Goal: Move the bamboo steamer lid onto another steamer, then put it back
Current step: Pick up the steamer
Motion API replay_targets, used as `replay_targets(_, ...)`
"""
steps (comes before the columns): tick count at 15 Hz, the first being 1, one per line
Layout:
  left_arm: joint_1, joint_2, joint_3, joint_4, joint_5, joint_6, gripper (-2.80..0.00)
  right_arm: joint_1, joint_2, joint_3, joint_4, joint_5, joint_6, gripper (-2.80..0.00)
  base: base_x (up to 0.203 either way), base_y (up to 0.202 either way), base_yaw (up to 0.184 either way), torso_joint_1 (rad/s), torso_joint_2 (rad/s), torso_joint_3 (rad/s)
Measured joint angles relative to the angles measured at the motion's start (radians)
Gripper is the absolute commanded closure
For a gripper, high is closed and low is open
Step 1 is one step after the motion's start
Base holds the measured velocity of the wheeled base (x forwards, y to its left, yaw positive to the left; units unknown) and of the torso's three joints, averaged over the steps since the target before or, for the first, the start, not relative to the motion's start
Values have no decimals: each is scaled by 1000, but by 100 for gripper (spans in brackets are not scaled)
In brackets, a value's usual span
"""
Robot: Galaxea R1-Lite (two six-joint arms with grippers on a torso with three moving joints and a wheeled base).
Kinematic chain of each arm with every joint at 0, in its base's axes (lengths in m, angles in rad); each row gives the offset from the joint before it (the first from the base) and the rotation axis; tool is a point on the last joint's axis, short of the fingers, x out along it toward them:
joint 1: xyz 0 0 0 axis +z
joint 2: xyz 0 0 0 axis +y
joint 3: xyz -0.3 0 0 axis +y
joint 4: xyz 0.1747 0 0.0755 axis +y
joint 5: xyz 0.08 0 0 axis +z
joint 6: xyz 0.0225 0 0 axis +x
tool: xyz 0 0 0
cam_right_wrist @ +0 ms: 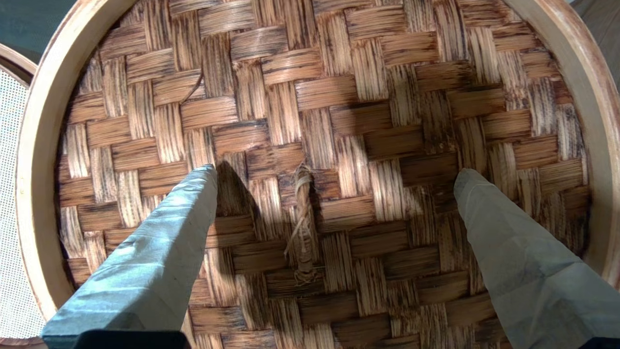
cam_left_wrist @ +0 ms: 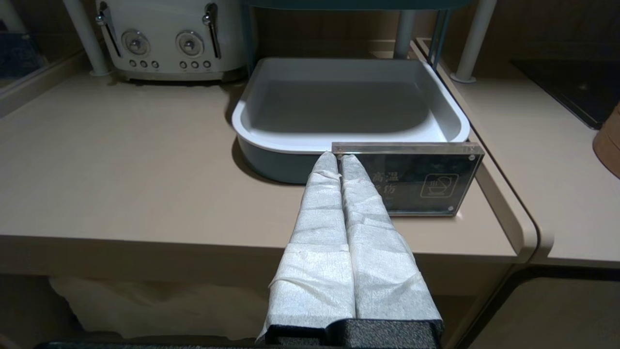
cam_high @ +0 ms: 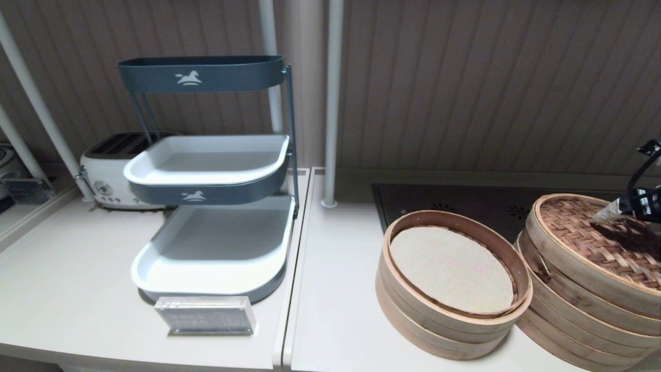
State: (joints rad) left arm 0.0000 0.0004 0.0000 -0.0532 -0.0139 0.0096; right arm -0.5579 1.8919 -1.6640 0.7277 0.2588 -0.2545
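Right pincer (cam_right_wrist: 334,172): I see its wrapped fingers (cam_right_wrist: 160,252) spread wide just above the lid, one on each side of the small twisted loop (cam_right_wrist: 304,223) at centre, nothing pinched.
Lid: the round reddish-brown woven bamboo steamer lid with pale bentwood rim (cam_high: 604,243) sits on top of the tall stack of pale bamboo rings (cam_high: 573,320) at the bench's right edge.
Neighbour: just left of it, touching, an open bamboo steamer with cream cloth liner (cam_high: 454,268).
Left pincer (cam_left_wrist: 339,162): my left pincer's wrapped fingers are pressed together, empty, hanging at the pale bench (cam_left_wrist: 121,160) front, before a clear acrylic sign (cam_left_wrist: 416,179) and the grey tiered tray rack (cam_high: 211,248).
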Motion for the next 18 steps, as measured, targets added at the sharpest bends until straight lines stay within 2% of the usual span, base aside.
replay_targets(1,0,0,0,0,0,0,0,2,0,0,0,0,0,-280,0,0,0,0,0,0)
replay_targets(2,0,0,0,0,-1,0,0,8,0,0,0,0,0,0,0,0,0,0,0,0)
replay_targets(10,0,0,0,0,0,0,0,34,-4,52,-2,10,3,0,0,0,0,0,0,0)
replay_targets(18,0,0,0,0,0,0,0,22,-4,30,-3,4,4,0,0,0,0,0,0,0)
